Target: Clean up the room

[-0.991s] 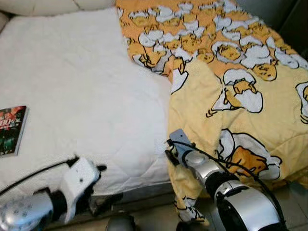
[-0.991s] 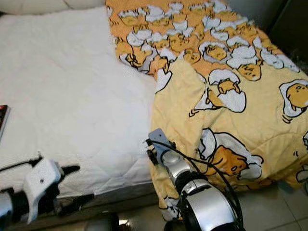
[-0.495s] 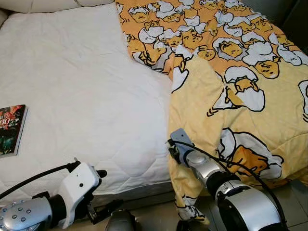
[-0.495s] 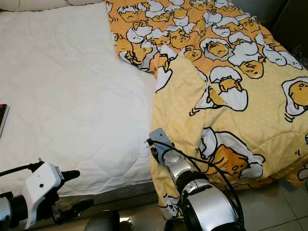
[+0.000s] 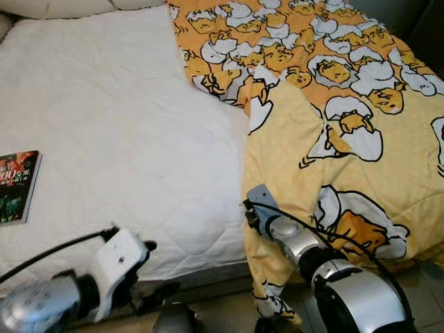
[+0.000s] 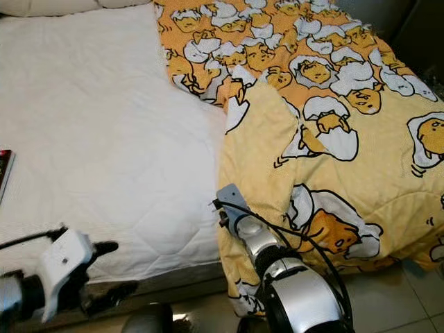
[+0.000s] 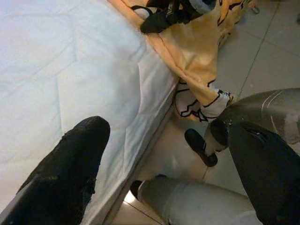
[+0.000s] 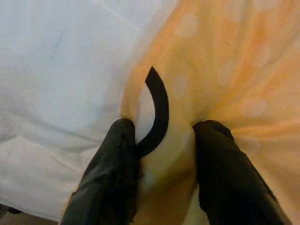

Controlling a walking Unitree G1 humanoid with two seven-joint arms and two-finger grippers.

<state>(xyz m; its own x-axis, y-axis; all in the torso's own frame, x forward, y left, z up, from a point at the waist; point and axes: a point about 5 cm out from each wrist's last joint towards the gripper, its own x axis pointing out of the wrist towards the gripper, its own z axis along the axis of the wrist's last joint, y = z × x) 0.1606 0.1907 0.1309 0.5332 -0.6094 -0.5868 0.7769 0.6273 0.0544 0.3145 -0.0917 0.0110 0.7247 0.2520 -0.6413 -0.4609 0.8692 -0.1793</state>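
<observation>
**Gripping the blanket's edge to make the bed**

Spreading across the frame: a bed (image 5: 118, 125) with a white quilted mattress cover, bare on the robot's left, probably waiting to be covered as part of tidying the room.

Lying over the bed's right half, bunched and folded back on itself: a yellow cartoon-print blanket (image 5: 347, 118), its lower corner spilling over the bed's near edge toward the tiled floor (image 7: 262, 51). Needing a pull leftward, by the look of it, to lie flat over the bare side.

Resting flat near the bed's left edge, well apart from the blanket: a book (image 5: 17, 187), likely another item to clear away afterwards.

Reaching in at the blanket's inner edge, right where yellow fabric meets white cover: the right gripper (image 8: 164, 154), fingers (image 8: 112, 168) pinching a fold of the blanket between them, closed down to the thickness of the bunched cloth. Holding at this edge presumably to give a handle for dragging the blanket across.

Hovering low by the bed's near edge, just off the mattress side: the left gripper (image 7: 164, 178), fingers spread wide, grasping nothing, seemingly kept free for a second grip.
</observation>
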